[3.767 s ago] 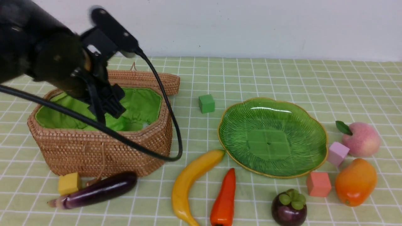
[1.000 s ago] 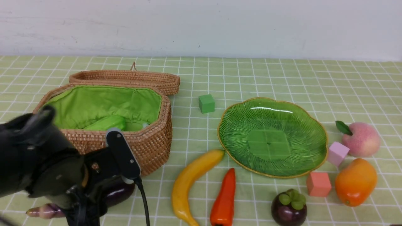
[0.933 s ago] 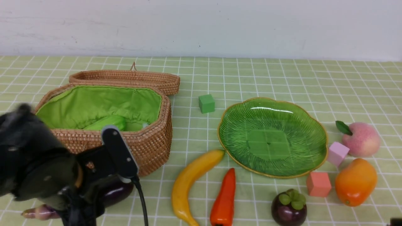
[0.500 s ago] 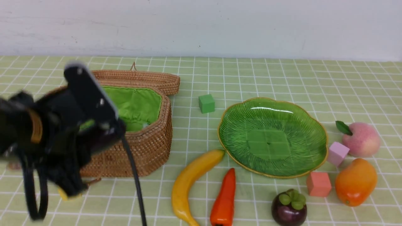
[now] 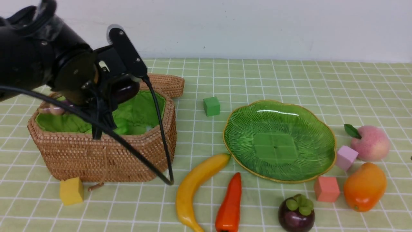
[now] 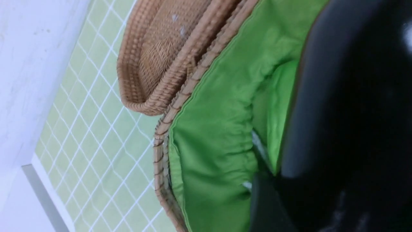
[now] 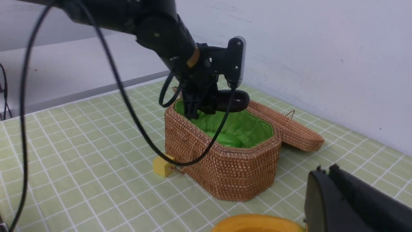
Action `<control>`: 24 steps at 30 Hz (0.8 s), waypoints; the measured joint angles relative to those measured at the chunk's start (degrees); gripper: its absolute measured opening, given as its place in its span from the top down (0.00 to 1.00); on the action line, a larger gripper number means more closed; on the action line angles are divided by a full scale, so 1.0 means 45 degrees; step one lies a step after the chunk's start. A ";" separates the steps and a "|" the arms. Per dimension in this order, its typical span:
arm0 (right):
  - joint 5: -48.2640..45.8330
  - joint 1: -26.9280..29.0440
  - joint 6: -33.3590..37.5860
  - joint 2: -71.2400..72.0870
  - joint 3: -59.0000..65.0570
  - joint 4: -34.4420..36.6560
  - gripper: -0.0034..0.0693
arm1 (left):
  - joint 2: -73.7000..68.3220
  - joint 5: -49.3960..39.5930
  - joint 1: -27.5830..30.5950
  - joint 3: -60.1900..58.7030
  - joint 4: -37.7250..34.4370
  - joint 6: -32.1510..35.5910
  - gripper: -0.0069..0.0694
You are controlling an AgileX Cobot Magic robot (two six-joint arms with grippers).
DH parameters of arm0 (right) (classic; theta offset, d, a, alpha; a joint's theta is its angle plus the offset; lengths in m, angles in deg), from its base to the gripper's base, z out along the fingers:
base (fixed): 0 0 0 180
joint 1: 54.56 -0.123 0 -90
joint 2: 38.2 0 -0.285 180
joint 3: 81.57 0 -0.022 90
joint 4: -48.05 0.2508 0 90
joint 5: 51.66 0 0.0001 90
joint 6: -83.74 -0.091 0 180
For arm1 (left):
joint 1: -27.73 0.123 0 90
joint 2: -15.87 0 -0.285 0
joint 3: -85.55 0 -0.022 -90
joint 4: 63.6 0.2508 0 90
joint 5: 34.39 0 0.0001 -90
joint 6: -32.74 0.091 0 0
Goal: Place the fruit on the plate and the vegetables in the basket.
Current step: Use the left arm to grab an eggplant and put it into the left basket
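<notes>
My left gripper (image 5: 103, 108) is shut on the dark purple eggplant (image 5: 125, 91), holding it level above the open wicker basket (image 5: 96, 154). The right wrist view shows that eggplant (image 7: 235, 100) over the green lining, with a light green gourd (image 7: 227, 139) lying inside. The banana (image 5: 196, 187) and orange-red pepper (image 5: 230, 206) lie in front of the green leaf plate (image 5: 276, 141). The mangosteen (image 5: 296, 214) sits in front of it too, the mango (image 5: 363, 187) and peach (image 5: 370, 143) to its right. My right gripper (image 7: 325, 167) is shut and empty, and is outside the front view.
The basket lid (image 5: 164, 82) lies open behind the basket. Small cubes stand about: green (image 5: 211, 106), yellow (image 5: 71, 190), pink (image 5: 346, 157) and salmon (image 5: 326, 189). The left arm's cable (image 5: 161, 129) hangs over the basket's front. A wall closes the far side.
My left gripper has lifted the eggplant from the table in front of the basket up and back over the basket's opening. The yellow cube shows again.
</notes>
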 joint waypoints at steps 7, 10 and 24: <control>-0.0040 0.0000 0.0025 0.0000 0.0000 0.0000 0.92 | -0.0228 0.0740 0.0015 0.0028 0.0268 0.0549 0.41; -0.0053 0.0000 0.0025 0.0000 0.0000 0.0000 0.92 | -0.0240 0.0935 0.0015 0.0044 0.0481 0.0438 0.41; -0.0073 0.0000 0.0025 0.0000 0.0000 -0.0024 0.93 | 0.0014 0.0493 -0.0022 0.0044 0.0970 -0.2007 0.06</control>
